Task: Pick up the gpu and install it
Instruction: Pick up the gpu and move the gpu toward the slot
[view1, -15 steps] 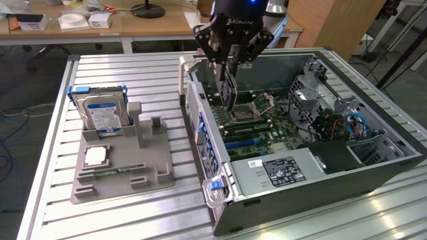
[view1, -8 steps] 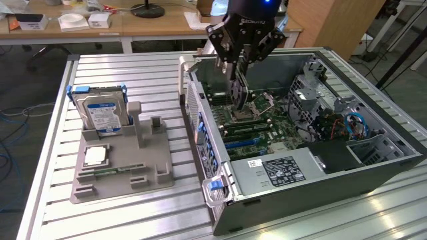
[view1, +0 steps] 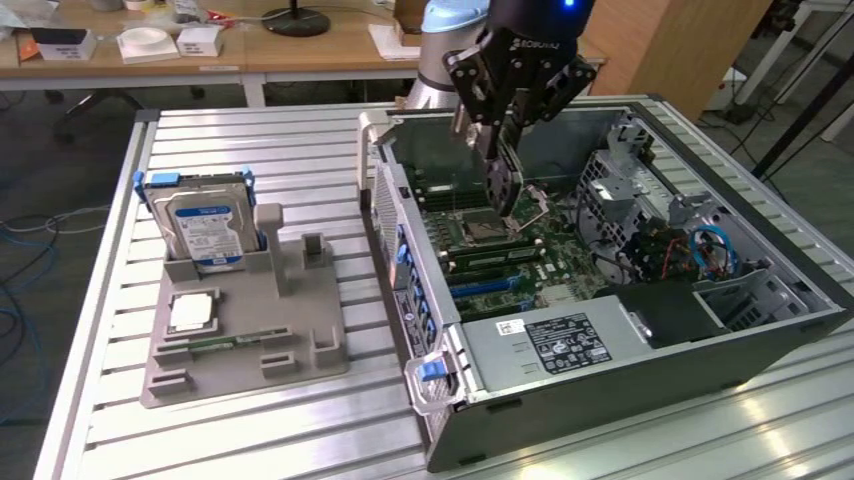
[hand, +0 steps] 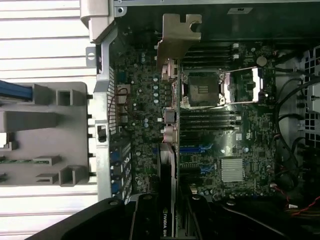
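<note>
You see the gripper clamped on the gpu above the motherboard in the case: pick-up done, seating apparently not yet.

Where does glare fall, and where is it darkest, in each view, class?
Exterior view: glare streaks the slatted table; the computer case interior sits dimmer. Wrist view: the table washes out white, the motherboard is dim, and the gripper holding the gpu is almost black.

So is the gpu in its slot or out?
Out: the gripper holds the gpu on edge above the motherboard, and the blue slots lie bare.
</note>
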